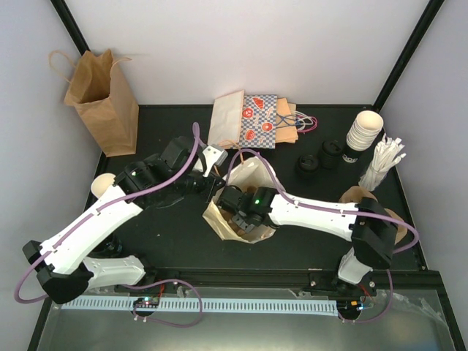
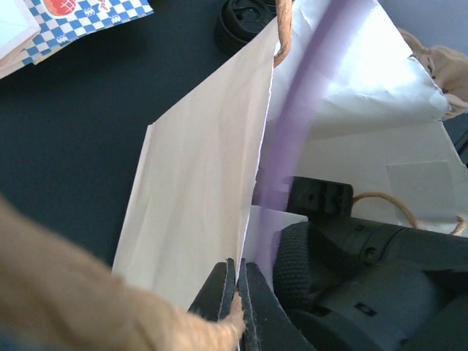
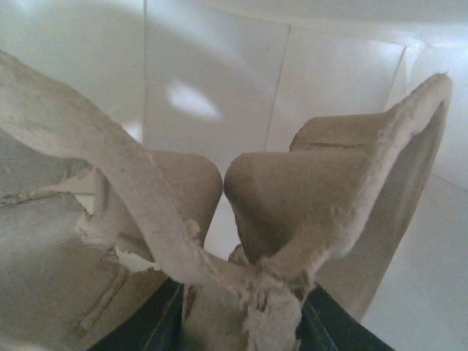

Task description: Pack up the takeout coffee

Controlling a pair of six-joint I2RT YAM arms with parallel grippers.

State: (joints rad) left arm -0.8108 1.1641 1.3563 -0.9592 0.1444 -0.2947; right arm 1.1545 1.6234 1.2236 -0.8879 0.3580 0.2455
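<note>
Takeout coffee cups (image 1: pixel 364 130): one nested stack of white cups at the far right of the table (image 1: pixel 168 234), standing just beside the bundle of white sticks (image 1: pixel 383 161). Can't count the cups in the stack. None are in a bag and neither gripper touches them.

Counts for the rest:
- Bags: one brown bag (image 1: pixel 104 99) upright at far left. One cream bag (image 1: pixel 250 172) is at centre, mouth open. One pile of flat bags (image 1: pixel 252 121) sits at far centre, with a checkered one on top; at least three are in the pile.
- Black lids (image 1: pixel 307 164): two dark round groups between the flat bags and the cup stack. Can't tell how many lids are in each.
- Pulp carriers: one in the right gripper, a second carrier (image 1: pixel 358 196) partly under the right arm. A tan rounded piece (image 1: pixel 102 184) by the left arm is too hidden to name.

Grippers:
- Left gripper (image 2: pixel 238 292): clamped tight on the edge of the cream bag's side wall (image 2: pixel 197 190).
- Right gripper (image 3: pixel 241 325): reached down inside the cream bag, fingers pinched on the torn rim of a pulp carrier (image 3: pixel 292 190). White bag walls surround it in the wrist view.
</note>
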